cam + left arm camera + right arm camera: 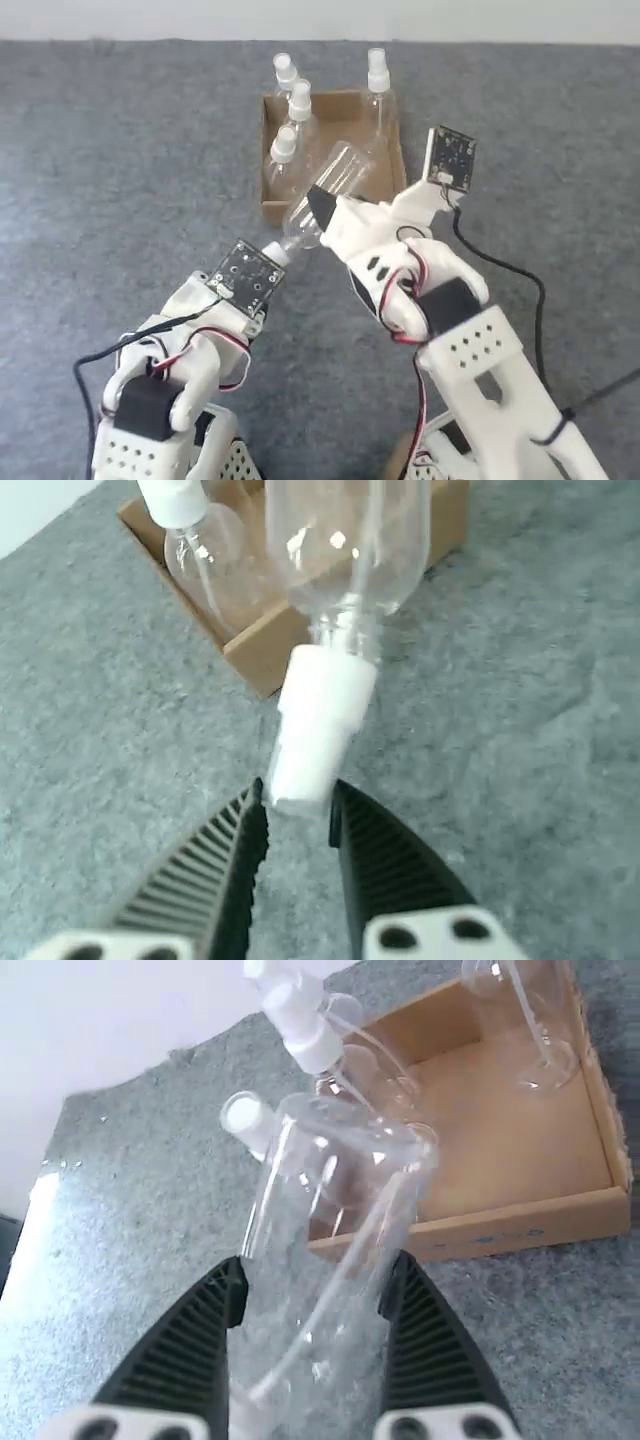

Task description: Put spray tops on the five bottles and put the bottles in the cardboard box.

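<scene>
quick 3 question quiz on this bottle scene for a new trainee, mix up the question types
1. True or false: the right gripper is shut on the body of the tilted bottle.
2. How many bottles stand upright in the cardboard box? A three, B four, C five.
3. Fill in: the left gripper is shut on the white ___ at the tilted bottle's neck.

Key: 1 true. 2 B. 3 spray top.
</scene>
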Available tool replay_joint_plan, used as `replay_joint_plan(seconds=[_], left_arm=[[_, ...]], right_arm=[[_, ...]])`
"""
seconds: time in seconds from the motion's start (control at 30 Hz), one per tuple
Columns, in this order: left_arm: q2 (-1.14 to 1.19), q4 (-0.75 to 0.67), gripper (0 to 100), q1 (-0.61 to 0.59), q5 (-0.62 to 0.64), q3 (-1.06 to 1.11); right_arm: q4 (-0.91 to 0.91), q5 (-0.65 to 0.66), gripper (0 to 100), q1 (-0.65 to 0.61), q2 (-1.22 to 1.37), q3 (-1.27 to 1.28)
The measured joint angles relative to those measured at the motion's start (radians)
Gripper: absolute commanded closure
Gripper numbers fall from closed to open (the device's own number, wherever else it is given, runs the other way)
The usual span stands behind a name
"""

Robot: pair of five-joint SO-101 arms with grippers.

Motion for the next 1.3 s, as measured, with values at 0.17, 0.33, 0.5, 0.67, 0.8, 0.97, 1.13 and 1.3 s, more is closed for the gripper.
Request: replay_joint_plan(seconds=[0.17, 0.33, 0.5, 0.67, 0.8, 0.97, 1.13, 1.3], left_arm=[[0.000, 0.000, 99, -0.112, -0.083, 0.023], [-0.002, 0.000, 99, -0.201, -0.155, 0.044], [-0.002, -0.005, 99, -0.216, -0.207, 0.098], [-0.002, -0.055, 99, -0.216, -0.218, 0.181], [-0.002, -0.066, 98, -0.216, -0.218, 0.203], [-0.002, -0.069, 77, -0.250, -0.219, 0.204], [-0.003, -0.069, 67, -0.339, -0.219, 0.204], [-0.003, -0.069, 68, -0.381, -0.219, 0.204]], right_arm=[[0.000, -0.002, 99.2, 0.018, -0.121, 0.101], [0.008, -0.002, 99.2, 0.060, -0.255, 0.212], [0.003, 0.011, 99.2, 0.074, -0.359, 0.336], [0.003, 0.110, 99.2, 0.074, -0.460, 0.465], [0.003, 0.157, 99.2, 0.074, -0.549, 0.560], [0.003, 0.242, 99.1, 0.058, -0.631, 0.669], [0.003, 0.313, 83.2, 0.034, -0.661, 0.717], [0.005, 0.359, 75.7, 0.031, -0.661, 0.735]])
